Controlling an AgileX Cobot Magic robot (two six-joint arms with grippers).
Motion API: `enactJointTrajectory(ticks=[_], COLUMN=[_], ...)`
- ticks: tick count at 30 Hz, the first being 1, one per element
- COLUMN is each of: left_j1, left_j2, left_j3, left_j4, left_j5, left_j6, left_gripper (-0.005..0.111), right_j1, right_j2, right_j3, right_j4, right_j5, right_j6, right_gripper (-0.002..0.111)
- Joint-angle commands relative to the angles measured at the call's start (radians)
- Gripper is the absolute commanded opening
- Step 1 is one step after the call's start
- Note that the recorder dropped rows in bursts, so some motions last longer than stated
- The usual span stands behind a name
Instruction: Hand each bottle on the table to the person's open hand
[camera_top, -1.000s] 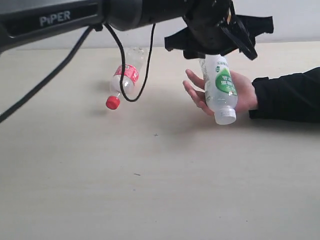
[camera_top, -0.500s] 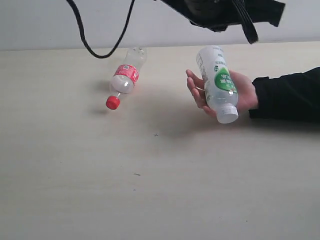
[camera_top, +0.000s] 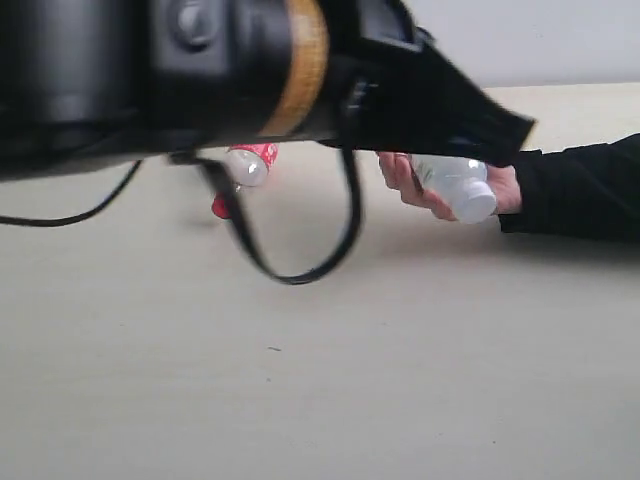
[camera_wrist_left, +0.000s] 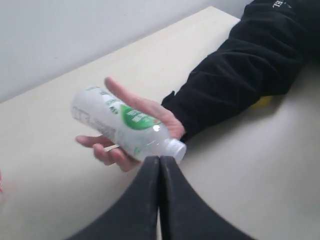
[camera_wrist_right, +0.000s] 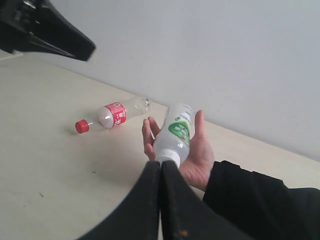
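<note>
One green bottle rests in the hand; the red-labelled bottle near it awaits our left claw and right claw, both pressed together.

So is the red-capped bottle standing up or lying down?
Lying down: the red-capped bottle rests on its side on the table.
</note>
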Motion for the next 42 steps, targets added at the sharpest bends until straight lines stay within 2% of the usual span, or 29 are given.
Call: enactJointTrajectory(ticks=[1,7,14,18,20,23,27,28,29,30,31,32,33,34,36,38,39,41,42], left_j1=[-0.005,-0.005,-0.005,-0.005,-0.005,-0.005,-0.005,-0.005,-0.005,-0.005,-0.005,-0.005,-0.005,-0.005,-0.005,-0.005,0.002,0.033,0.054], left_j2=[-0.214,-0.488,-0.739,-0.831,-0.853,-0.857,-0.857,-0.857,-0.857,-0.857,-0.857,-0.857,-0.851,-0.825,-0.764,-0.715,-0.682,-0.605,-0.565], left_j3=[0.208,0.451,0.652,0.717,0.747,0.773,0.777,0.766,0.75,0.723,0.706,0.681,0.669,0.652,0.649,0.647,0.634,0.597,0.583], left_j4=[0.149,0.238,0.421,0.43,0.484,0.557,0.703,0.767,0.762,0.695,0.631,0.517,0.466,0.419,0.426,0.394,0.318,0.017,-0.076], left_j5=[-0.061,-0.091,0.08,0.084,0.178,0.354,0.317,0.261,0.207,0.161,0.169,0.227,0.288,0.455,0.693,0.74,0.74,0.74,0.732], left_j6=[-0.148,-0.278,-0.462,-0.438,-0.451,-0.588,-0.563,-0.459,-0.328,-0.052,0.078,0.31,0.428,0.628,0.781,0.799,0.799,0.916,0.944], left_gripper=[0.0,0.0,0.0,0.0,0.0,0.0,0.0,0.0,0.0,0.0,0.0,0.0,0.0,0.0,0.0,0.0,0.0,0.0,0.0], right_j1=[-0.004,-0.004,-0.004,-0.004,-0.004,-0.004,-0.004,-0.004,-0.004,-0.004,-0.004,-0.004,-0.004,-0.004,-0.004,-0.004,-0.004,-0.004,-0.004], right_j2=[-0.003,-0.003,-0.003,-0.003,-0.003,-0.003,-0.003,-0.003,-0.003,-0.003,-0.003,-0.003,-0.003,-0.003,-0.003,-0.003,-0.003,-0.003,-0.003], right_j3=[0.005,0.005,0.005,0.005,0.005,0.005,0.005,0.005,0.005,0.005,0.005,0.005,0.005,0.005,0.005,0.005,0.005,0.005,0.005], right_j4=[0.001,0.001,0.001,0.001,0.001,0.001,0.001,0.001,0.001,0.001,0.001,0.001,0.001,0.001,0.001,0.001,0.001,0.001,0.001], right_j5=[-0.007,-0.007,-0.007,-0.007,-0.007,-0.007,-0.007,-0.007,-0.007,-0.007,-0.007,-0.007,-0.007,-0.007,-0.007,-0.007,-0.007,-0.007,-0.007], right_j6=[0.003,0.003,0.003,0.003,0.003,0.003,0.003,0.003,0.003,0.003,0.003,0.003,0.003,0.003,0.003,0.003,0.003,0.003,0.003], right_gripper=[0.0,0.0,0.0,0.0,0.0,0.0,0.0,0.0,0.0,0.0,0.0,0.0,0.0,0.0,0.0,0.0,0.0,0.0,0.0])
